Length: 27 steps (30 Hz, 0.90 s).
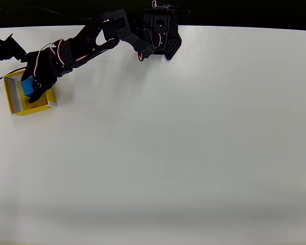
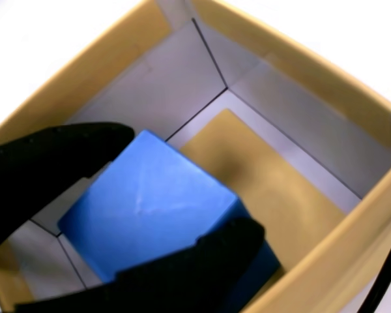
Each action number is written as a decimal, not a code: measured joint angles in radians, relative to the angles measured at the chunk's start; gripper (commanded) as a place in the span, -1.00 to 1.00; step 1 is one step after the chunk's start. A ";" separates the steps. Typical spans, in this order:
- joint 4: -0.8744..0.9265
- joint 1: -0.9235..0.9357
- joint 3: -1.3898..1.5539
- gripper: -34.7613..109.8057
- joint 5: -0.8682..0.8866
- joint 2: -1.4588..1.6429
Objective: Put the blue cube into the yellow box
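White table (image 1: 183, 143), pincer (image 2: 140, 251) part open around blue cube (image 2: 150, 208) inside yellow box (image 2: 352, 228).

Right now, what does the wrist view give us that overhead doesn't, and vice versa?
Wrist view alone: the end effector's black fingers apart on opposite sides of the blue cube, and the yellow box's grey inner walls around a yellow floor.

Overhead alone: the whole arm reaching from its base at the table's far edge to the box at the picture's left edge.

Both: the end effector part open around the cube, cube within the box walls.
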 measured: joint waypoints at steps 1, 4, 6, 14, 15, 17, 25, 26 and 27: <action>0.000 -0.002 0.000 -0.08 0.000 0.002; 0.029 -0.002 0.012 -0.11 0.000 0.055; 0.077 -0.009 0.012 -0.13 0.012 0.120; 0.325 -0.081 0.025 -0.30 0.018 0.414; 0.348 -0.091 0.037 -0.32 0.018 0.453; 0.379 -0.112 0.075 -0.38 0.018 0.528; 0.497 -0.238 0.265 -0.52 0.012 0.838; 0.512 -0.259 0.287 -0.52 0.012 0.874; 0.522 -0.282 0.313 -0.52 0.012 0.914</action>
